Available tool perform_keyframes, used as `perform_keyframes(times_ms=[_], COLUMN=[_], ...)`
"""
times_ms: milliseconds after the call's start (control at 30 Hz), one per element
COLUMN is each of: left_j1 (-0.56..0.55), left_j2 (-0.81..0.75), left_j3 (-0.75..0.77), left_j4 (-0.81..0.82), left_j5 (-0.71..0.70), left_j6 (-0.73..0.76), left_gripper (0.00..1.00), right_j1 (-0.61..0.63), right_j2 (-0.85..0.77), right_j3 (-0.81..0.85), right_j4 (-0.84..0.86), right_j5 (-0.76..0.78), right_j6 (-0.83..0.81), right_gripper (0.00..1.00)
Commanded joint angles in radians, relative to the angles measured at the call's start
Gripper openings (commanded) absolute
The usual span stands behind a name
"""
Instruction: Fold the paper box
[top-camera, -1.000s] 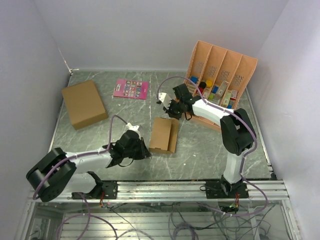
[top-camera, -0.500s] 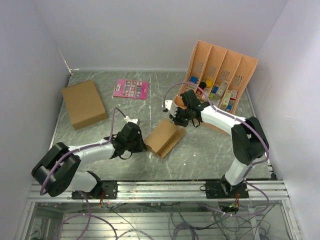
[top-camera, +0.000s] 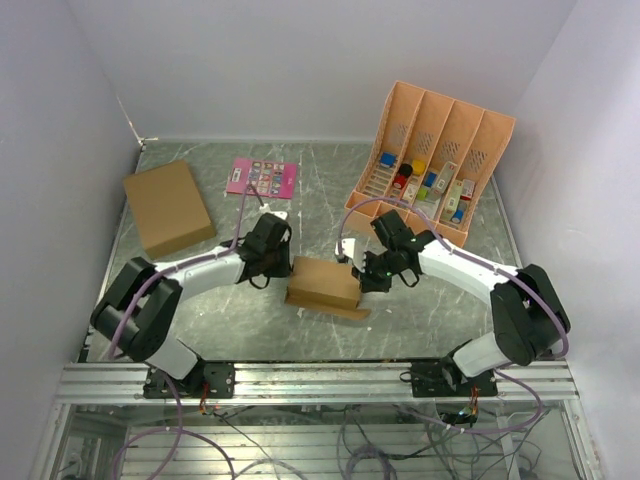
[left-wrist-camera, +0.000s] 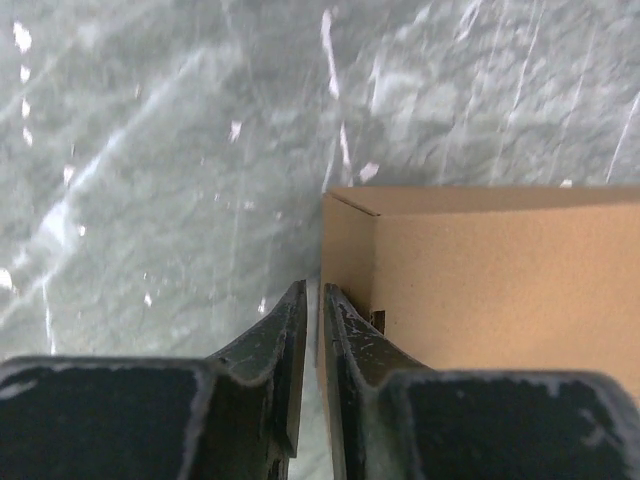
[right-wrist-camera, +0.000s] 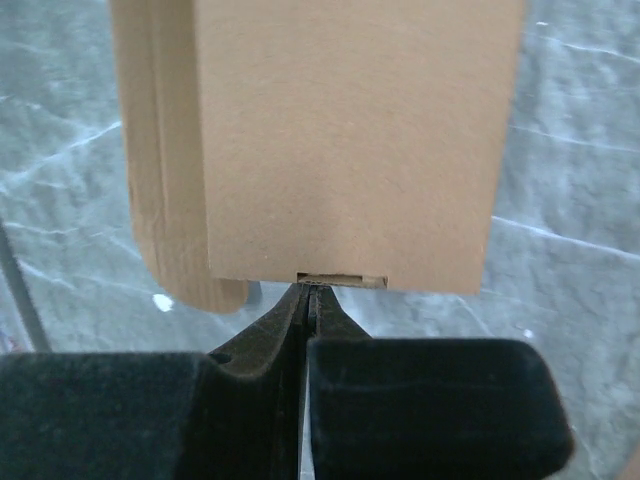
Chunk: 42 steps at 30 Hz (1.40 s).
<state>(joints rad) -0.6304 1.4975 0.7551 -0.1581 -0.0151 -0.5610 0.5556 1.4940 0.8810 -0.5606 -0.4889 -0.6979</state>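
A grey, marble-patterned counter fills the floor of a white-walled enclosure, with both arms reaching inward over it. The paper box lies between the two pincers as a small oblong brown carton, its long side running from one pincer to the other and a flat flap spread on the counter along its near side.

The left pincer sits at the carton's end, low over the counter. In its wrist view the fingers stand almost together with only a thin slit between them. The upright edge of the carton's end panel lines up with that slit, and a flat face of the carton lies just to the right of the tips. Whether the panel is actually nipped cannot be told.

The right pincer meets the opposite end. Its fingers are pressed fully together, and the tips touch a small notch in the carton's edge directly ahead of them. A rounded fold of card hangs to the left of the tips.

Well beyond the left pincer lie a larger brown box and a pink card. Beyond the right pincer stands a peach slotted rack holding small coloured items
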Motion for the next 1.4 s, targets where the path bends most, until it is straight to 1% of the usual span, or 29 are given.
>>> perform_keyframes(times_ms=[0,200,367,467,600,700,733,767,833,867,967,1000,1033,1100,1167,1200,1267,1367], left_j1=[0.001,0.001,0.001,0.006,0.05,0.076,0.078,0.078,0.077,0.073,0.034,0.007,-0.027,-0.117,-0.208,-0.26,-0.364,-0.529], left_j2=[0.081,0.233,0.336,0.361,0.291,0.169,0.099,0.047,-0.079,-0.14,-0.322,-0.37,-0.422,-0.51,-0.583,-0.618,-0.682,-0.718], left_j3=[0.114,0.287,0.433,0.508,0.526,0.458,0.402,0.352,0.221,0.148,-0.066,-0.138,-0.197,-0.339,-0.429,-0.462,-0.5,-0.52], left_j4=[-0.012,-0.071,-0.108,-0.15,-0.153,-0.105,-0.063,-0.021,0.105,0.179,0.392,0.466,0.536,0.696,0.794,0.822,0.829,0.785], left_j5=[0.057,0.125,0.168,0.108,0.006,-0.039,-0.036,-0.021,0.063,0.119,0.212,0.223,0.222,0.211,0.188,0.175,0.137,0.043], left_j6=[0.09,0.18,0.223,0.248,0.252,0.26,0.267,0.27,0.271,0.263,0.235,0.233,0.233,0.24,0.268,0.293,0.35,0.462], left_gripper=[0.24,0.24,0.24,0.25,0.34,0.39,0.4,0.4,0.4,0.41,0.41,0.41,0.42,0.43,0.49,0.51,0.54,0.59], right_j1=[0.044,0.068,0.071,0.068,0.043,0.02,0.014,0.011,0.008,0.007,0.0,-0.006,-0.013,-0.046,-0.103,-0.132,-0.172,-0.219], right_j2=[-0.037,-0.065,-0.063,-0.081,-0.147,-0.208,-0.225,-0.239,-0.269,-0.284,-0.333,-0.335,-0.325,-0.291,-0.269,-0.257,-0.231,-0.172], right_j3=[-0.036,-0.058,-0.048,-0.04,-0.042,-0.037,-0.033,-0.028,-0.019,-0.016,-0.032,-0.035,-0.034,-0.024,-0.024,-0.024,-0.019,-0.004], right_j4=[-0.026,-0.016,-0.016,-0.041,-0.124,-0.192,-0.208,-0.212,-0.193,-0.177,-0.084,-0.057,-0.03,0.009,0.041,0.051,0.075,0.076], right_j5=[-0.075,-0.106,-0.13,-0.144,-0.212,-0.273,-0.294,-0.306,-0.331,-0.345,-0.373,-0.381,-0.377,-0.384,-0.412,-0.424,-0.403,-0.394], right_j6=[-0.043,-0.057,-0.07,-0.084,-0.173,-0.247,-0.27,-0.28,-0.284,-0.284,-0.288,-0.298,-0.286,-0.262,-0.23,-0.214,-0.143,-0.049], right_gripper=[0.0,0.0,0.0,0.03,0.08,0.13,0.15,0.17,0.23,0.29,0.53,0.61,0.64,0.66,0.67,0.67,0.67,0.67])
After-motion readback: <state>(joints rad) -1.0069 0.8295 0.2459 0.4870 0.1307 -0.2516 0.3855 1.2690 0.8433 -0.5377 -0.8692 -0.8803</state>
